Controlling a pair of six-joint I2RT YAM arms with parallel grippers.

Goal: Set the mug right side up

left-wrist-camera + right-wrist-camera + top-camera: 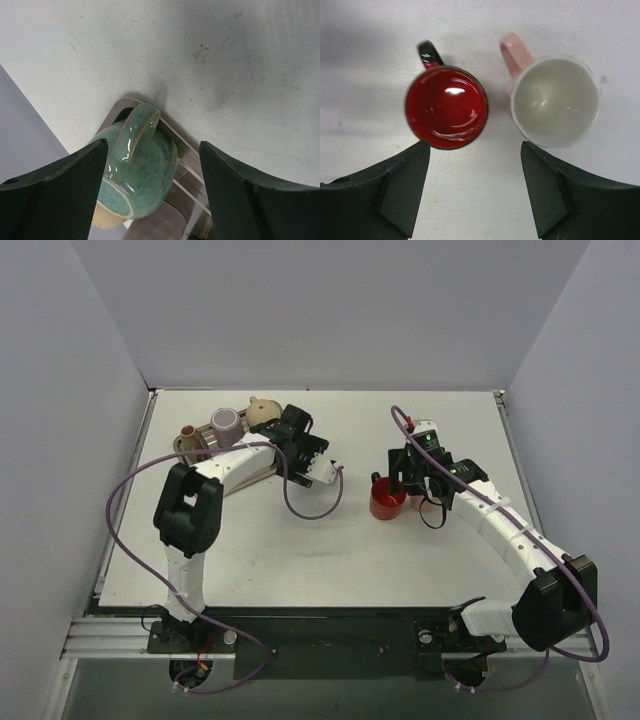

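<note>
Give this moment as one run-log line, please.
left gripper open over teal mug | right gripper open above red mug and pink mug, both upright

Left fingers (pixel 60 195) spread wide; right fingers (pixel 385 195) parted, pointing down at a slant.

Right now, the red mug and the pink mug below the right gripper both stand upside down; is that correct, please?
Not quite: the red mug and the pink mug below the right gripper both stand right side up, insides visible in the right wrist view.
</note>
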